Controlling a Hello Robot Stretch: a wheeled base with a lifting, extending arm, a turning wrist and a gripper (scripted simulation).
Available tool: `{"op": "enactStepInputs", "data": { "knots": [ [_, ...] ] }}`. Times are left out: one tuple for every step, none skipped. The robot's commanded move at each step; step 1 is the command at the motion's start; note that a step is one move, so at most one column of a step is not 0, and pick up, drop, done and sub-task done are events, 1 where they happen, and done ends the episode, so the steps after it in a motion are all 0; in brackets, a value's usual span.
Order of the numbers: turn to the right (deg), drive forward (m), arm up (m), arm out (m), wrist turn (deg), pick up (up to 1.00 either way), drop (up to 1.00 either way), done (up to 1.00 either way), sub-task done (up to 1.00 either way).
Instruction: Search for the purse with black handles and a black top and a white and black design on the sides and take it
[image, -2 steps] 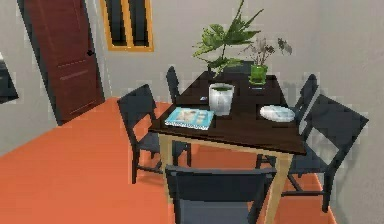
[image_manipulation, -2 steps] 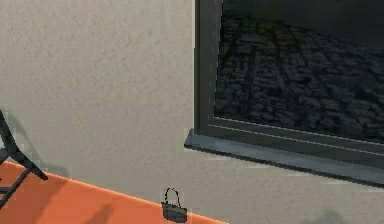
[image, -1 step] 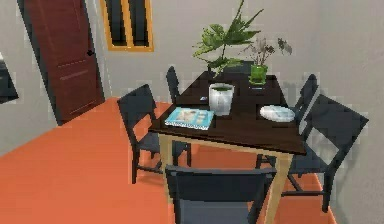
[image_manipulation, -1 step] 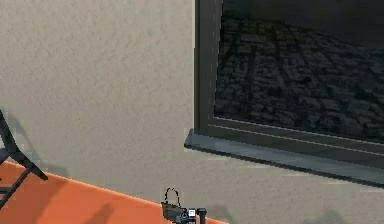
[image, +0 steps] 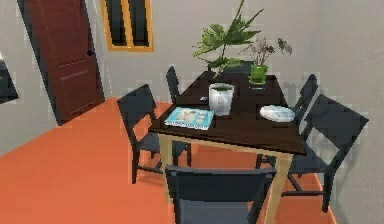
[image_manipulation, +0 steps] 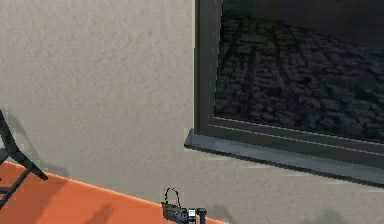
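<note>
Out to the side, a plain wall takes most of the arm side view, with a big dark window at 2 o'clock and its grey sill running under it. Orange floor cuts in at 8 o'clock, and the dark leg of a chair pokes in at 9.

Ahead, the dark-topped table holds the middle of the forward view, with a red-brown door at 10 o'clock and an orange-framed window at 11. Dark chairs ring the table: one at 6, one at 9 and one at 3.

On the table, a leafy plant stands in a white pot near the centre. A smaller plant in a green pot sits just beyond it at 1 o'clock. There is a pale plate toward 3 and a flat blue book toward 8.

My read on the job is that it is early, and we are in the search phase. Nothing on this table has black handles or a black-and-white pattern, so where the purse is I cannot tell. Finding it, driving up and taking it are all left to do.

Last, the tool peeks up at 6 o'clock in the arm side view, a small dark body with thin fingers. There is bare wall behind its tip, so it holds nothing. Whether its grip is released or clenched, I cannot tell.
</note>
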Motion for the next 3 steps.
{"op": "enactStepInputs", "data": {
  "knots": [
    [0.0, 0.0, 0.0, 0.0, 45.0, 0.0, 0.0, 0.0, 0.0],
    [0.0, 0.0, 0.0, 0.0, 45.0, 0.0, 0.0, 0.0, 0.0],
    [0.0, 0.0, 0.0, 0.0, 30.0, 0.0, 0.0, 0.0, 0.0]
  ]
}}
